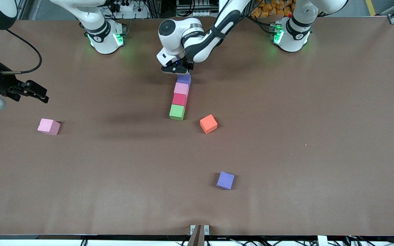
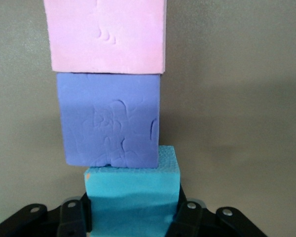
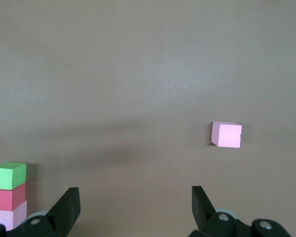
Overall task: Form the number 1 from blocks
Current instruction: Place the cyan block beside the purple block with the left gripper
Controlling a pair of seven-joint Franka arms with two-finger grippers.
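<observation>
Four blocks already form my column while the left gripper, clamped on the light blue block, seats it against the purple block; release comes next, right gripper waiting open.

The left gripper hides the light blue block in the front view.
</observation>
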